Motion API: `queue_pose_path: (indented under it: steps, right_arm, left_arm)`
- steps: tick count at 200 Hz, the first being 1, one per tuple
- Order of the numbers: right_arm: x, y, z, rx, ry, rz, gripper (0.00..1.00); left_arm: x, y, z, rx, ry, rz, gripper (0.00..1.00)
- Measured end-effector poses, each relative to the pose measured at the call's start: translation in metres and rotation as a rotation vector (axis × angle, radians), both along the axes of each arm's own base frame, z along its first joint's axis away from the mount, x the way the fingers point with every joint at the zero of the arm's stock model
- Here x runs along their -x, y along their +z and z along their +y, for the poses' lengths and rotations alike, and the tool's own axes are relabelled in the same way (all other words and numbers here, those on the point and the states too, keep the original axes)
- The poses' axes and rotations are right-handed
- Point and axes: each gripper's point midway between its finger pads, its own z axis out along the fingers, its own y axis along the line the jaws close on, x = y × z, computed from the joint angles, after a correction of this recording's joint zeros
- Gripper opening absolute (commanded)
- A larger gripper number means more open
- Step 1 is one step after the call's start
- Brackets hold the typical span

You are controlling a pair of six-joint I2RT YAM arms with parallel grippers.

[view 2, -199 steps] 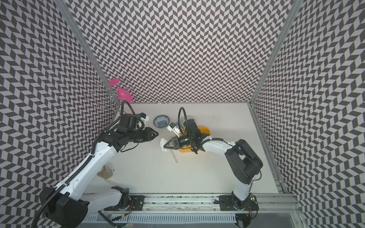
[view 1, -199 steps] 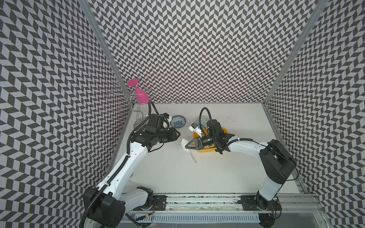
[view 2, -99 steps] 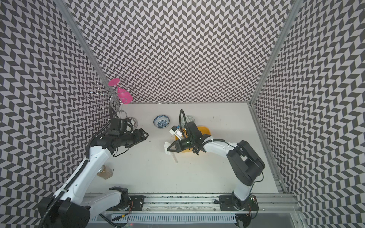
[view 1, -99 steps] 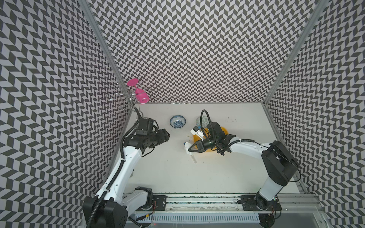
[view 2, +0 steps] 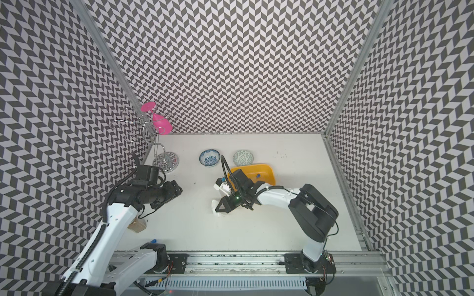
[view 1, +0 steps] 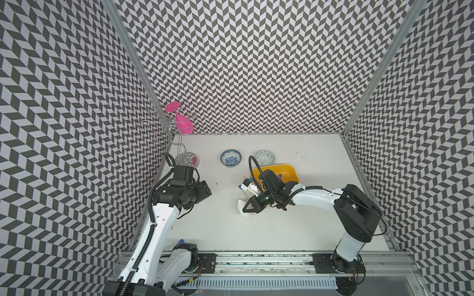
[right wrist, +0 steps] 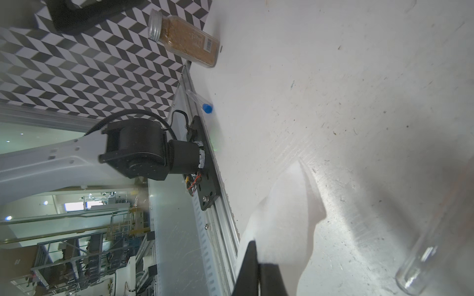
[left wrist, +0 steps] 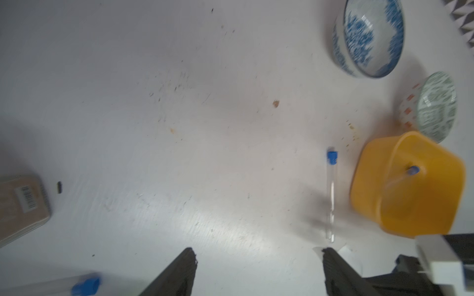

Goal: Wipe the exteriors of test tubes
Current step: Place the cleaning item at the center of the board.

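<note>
White tissue (view 1: 240, 205) is pinched tight in the jaws of the right gripper (view 1: 245, 208), low over the middle of the counter (view 1: 256, 238). In the wrist view its black fingers (right wrist: 252, 256) are clenched on the sheet's edge, with the rest draping toward the surface.

Just beside it one test tube (left wrist: 331, 194) lies on the counter. Its blue cap points toward the bowls and its bare glass end is near the tissue. It runs alongside the yellow tub (view 1: 287, 169) without touching it.

A second test tube (left wrist: 412, 170) leans inside that tub, blue cap showing. A third test tube (view 1: 181, 241) lies at the counter's front edge, by the base of the left arm.

The left gripper (left wrist: 256, 249) hangs over the counter's left side, well apart from all three tubes. Its jaws are spread wide with nothing between them.

A spice jar (right wrist: 184, 41) stands upright near the left wall. A blue-patterned bowl (view 1: 230, 158) and a green-patterned bowl (view 1: 264, 157) sit toward the back.
</note>
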Motion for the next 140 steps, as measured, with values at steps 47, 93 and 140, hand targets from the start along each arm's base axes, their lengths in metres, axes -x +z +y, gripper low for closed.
queue_pose_path:
  steps: [47,93,140]
  right_arm:
    - [-0.008,-0.036,-0.014,0.157,-0.048,-0.018,0.45]
    - [-0.01,-0.038,-0.015,0.164,-0.04,-0.04,0.45]
    - [-0.014,-0.026,-0.003,0.111,0.018,-0.064,0.45]
  left_arm:
    - [0.041,-0.028,0.011,-0.008,0.084,0.149,0.9]
    - [0.061,-0.027,0.017,0.029,0.229,0.181,0.76]
    - [0.081,-0.04,0.021,0.085,0.434,0.264,0.68]
